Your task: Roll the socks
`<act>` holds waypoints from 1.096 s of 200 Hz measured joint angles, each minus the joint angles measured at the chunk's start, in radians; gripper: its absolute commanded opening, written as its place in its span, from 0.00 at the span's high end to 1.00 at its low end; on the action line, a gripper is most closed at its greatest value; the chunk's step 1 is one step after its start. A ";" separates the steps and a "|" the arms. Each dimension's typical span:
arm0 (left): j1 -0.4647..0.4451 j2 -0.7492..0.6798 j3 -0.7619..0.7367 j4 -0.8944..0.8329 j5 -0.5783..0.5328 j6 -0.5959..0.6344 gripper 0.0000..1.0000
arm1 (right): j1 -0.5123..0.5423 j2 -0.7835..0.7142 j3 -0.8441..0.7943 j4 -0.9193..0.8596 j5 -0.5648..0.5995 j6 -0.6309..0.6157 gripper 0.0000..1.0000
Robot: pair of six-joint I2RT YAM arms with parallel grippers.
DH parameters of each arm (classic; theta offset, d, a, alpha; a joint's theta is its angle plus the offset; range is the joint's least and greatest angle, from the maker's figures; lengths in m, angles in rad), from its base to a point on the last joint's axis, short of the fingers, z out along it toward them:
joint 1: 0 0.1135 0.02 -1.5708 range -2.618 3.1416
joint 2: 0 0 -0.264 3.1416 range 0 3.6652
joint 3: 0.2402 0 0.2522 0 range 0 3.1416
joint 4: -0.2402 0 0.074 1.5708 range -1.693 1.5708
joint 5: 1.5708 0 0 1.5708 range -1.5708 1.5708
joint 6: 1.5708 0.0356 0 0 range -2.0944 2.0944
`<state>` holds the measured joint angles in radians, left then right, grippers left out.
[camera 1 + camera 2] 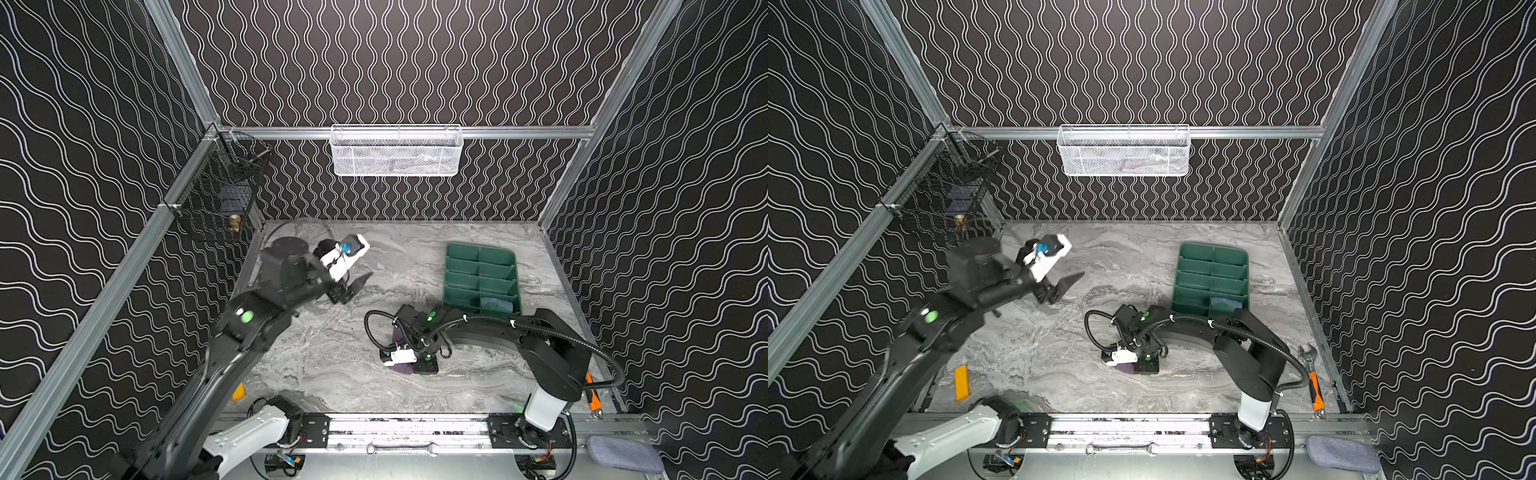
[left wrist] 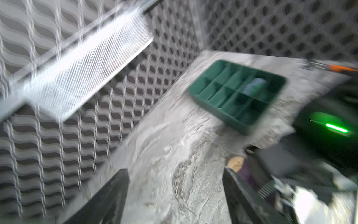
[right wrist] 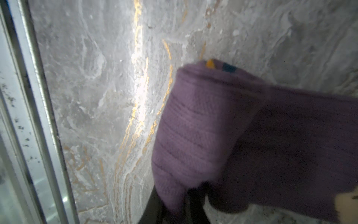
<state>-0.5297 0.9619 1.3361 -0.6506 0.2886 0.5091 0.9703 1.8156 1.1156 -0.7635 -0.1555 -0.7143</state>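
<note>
Left gripper (image 1: 352, 287): jaws apart, above bare tabletop (image 1: 316, 357) left of centre.
Centre: purple sock (image 3: 193, 126), part rolled, right gripper (image 3: 182, 211) jaws clamped on it; open tabletop toward the front edge.
Right: blue sock (image 1: 496, 304) in the tray's (image 1: 461, 254) near-right compartment, tray near the right edge.

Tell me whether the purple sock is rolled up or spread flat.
Partly rolled: the purple sock shows a wound bundle with a flat length trailing off it.
</note>
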 measured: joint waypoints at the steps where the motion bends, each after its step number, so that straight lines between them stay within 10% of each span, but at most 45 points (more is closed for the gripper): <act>1: -0.002 -0.001 0.002 -0.003 0.004 0.003 0.18 | -0.002 0.003 0.003 -0.003 -0.003 0.000 1.00; 33: -0.145 0.075 -0.006 -0.138 0.053 0.125 0.20 | -0.037 0.049 0.041 -0.043 -0.067 0.018 1.00; 108: -0.764 0.200 -0.453 -0.043 -0.364 0.145 0.26 | -0.087 0.095 0.067 -0.068 -0.161 0.025 1.00; 174: -0.745 0.359 -0.692 0.372 -0.621 0.078 0.25 | -0.105 0.109 0.077 -0.081 -0.200 0.025 1.00; 219: -0.677 0.456 -0.694 0.451 -0.596 0.068 0.40 | -0.114 0.111 0.076 -0.077 -0.228 0.077 1.00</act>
<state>-1.2064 1.4181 0.6422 -0.1993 -0.3073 0.5766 0.8558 1.9270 1.1915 -0.8402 -0.3832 -0.6376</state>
